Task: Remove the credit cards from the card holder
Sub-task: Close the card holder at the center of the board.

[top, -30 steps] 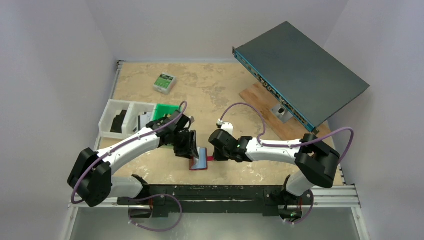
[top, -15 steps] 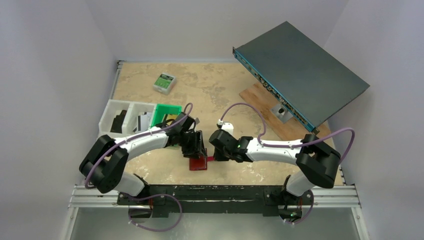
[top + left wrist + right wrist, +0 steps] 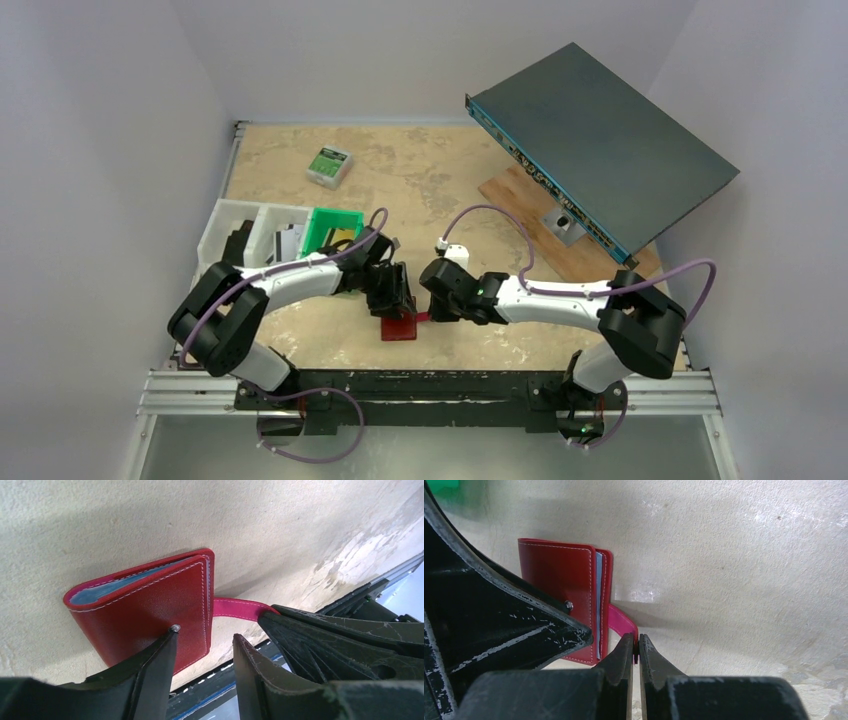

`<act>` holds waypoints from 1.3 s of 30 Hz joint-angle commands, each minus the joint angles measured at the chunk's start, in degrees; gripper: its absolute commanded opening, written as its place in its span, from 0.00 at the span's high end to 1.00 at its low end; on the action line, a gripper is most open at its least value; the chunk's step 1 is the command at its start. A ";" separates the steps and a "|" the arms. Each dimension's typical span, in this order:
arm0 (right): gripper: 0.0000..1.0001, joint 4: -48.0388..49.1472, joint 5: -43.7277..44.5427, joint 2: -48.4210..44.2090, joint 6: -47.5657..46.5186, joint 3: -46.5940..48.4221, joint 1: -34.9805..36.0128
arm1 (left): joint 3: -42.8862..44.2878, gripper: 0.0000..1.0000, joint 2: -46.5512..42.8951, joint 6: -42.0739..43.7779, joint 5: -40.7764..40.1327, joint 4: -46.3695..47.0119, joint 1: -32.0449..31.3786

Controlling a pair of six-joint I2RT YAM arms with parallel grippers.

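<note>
The red card holder (image 3: 399, 327) lies folded shut on the table near the front edge. It also shows in the left wrist view (image 3: 145, 607) and the right wrist view (image 3: 556, 575). A pale blue edge shows between its flaps; the credit cards are hidden. My left gripper (image 3: 394, 298) is open just above it (image 3: 206, 636), with one fingertip (image 3: 167, 642) on the snap stud of the top flap. My right gripper (image 3: 428, 314) is shut (image 3: 635, 645) on the holder's pink tab (image 3: 620, 621), which sticks out to the right (image 3: 235, 607).
A green bin (image 3: 330, 228) and a white divided tray (image 3: 240, 235) stand left of the arms. A small green-and-white box (image 3: 328, 165) lies at the back. A dark flat device (image 3: 600, 150) leans on a wooden board (image 3: 525, 205) at the right.
The holder lay open with its pale inside showing; now it is folded shut. My left gripper has moved right and down onto its top flap. The right gripper has held still on the tab.
</note>
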 commanded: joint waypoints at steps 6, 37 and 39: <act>1.00 -2.84 2.29 -3.13 1.10 0.40 -1.29 | -0.47 0.78 -5.18 4.44 -8.62 -6.13 -0.24; 1.00 8.76 -11.10 17.37 2.31 8.63 -1.25 | -1.63 1.00 0.37 4.99 -6.90 -4.00 -1.38; 1.00 9.50 -10.90 17.67 3.19 7.13 -1.29 | -1.02 1.00 -1.74 5.35 -7.23 -5.74 -1.37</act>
